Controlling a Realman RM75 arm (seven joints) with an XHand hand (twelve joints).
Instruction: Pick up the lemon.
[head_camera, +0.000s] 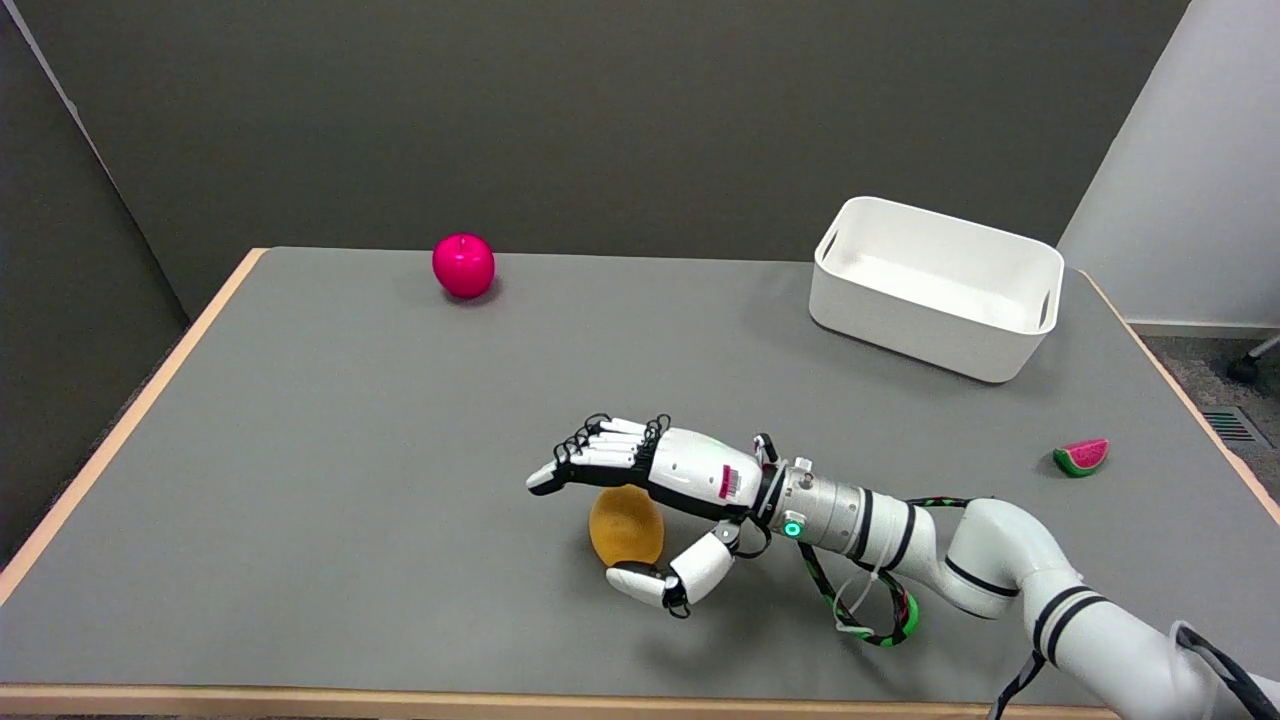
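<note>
The lemon (625, 526), a dull orange-yellow oval, lies on the grey table (330, 480) near the front middle. My right hand (650, 490) hovers over it, reaching in from the lower right. The fingers (590, 455) stretch out flat above the lemon's far side, and the thumb (665, 580) sits spread below at its near side. The lemon lies between thumb and fingers, with the hand's palm covering its upper right part. The hand is spread wide and nothing is held.
A pink apple (463, 264) stands near the back edge of the table, left of centre. A white bin (935, 285) sits at the back right. A watermelon slice (1082, 457) lies near the right edge.
</note>
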